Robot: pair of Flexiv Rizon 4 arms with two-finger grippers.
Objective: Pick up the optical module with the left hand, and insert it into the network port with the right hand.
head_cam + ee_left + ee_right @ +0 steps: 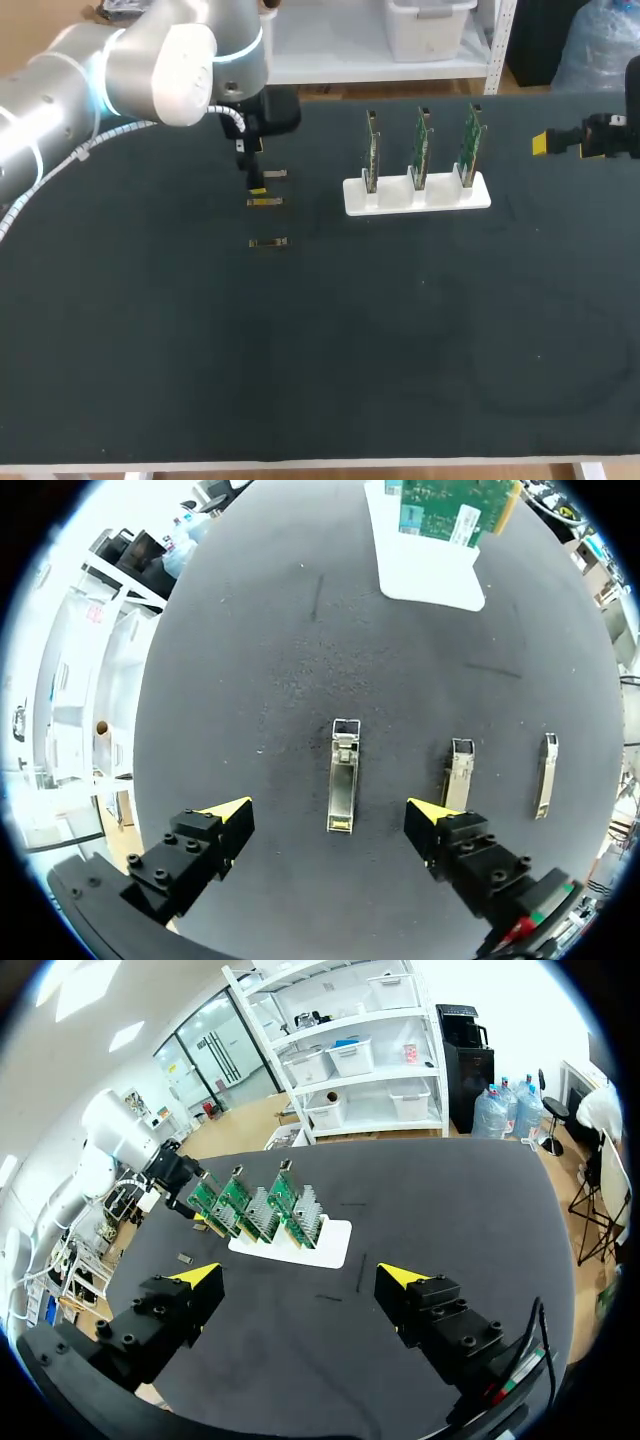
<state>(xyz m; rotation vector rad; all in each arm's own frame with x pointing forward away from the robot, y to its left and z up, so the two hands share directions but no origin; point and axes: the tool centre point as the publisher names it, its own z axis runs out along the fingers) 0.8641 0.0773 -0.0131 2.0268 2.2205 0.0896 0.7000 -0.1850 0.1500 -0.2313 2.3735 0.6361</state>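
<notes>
The surface (400, 350) is dark, matt and finely grainy. The optical modules (341, 777) look like dull silvery metal. The holder (417, 196) is smooth white plastic; its green circuit boards (421, 148) shine slightly. The left arm (150, 60), upper left, has a smooth satin grey shell; the left gripper (330, 818) has matt black fingers (185, 858).

The right hand (300, 1278) hovers above the desk (450, 1210), its fingers spread wide with nothing between them. Ahead of it, a white holder (328, 1242) carries three upright green circuit boards (245, 1200). The left arm (110, 1140) stands beyond the boards. Three optical modules lie flat beside the holder.
</notes>
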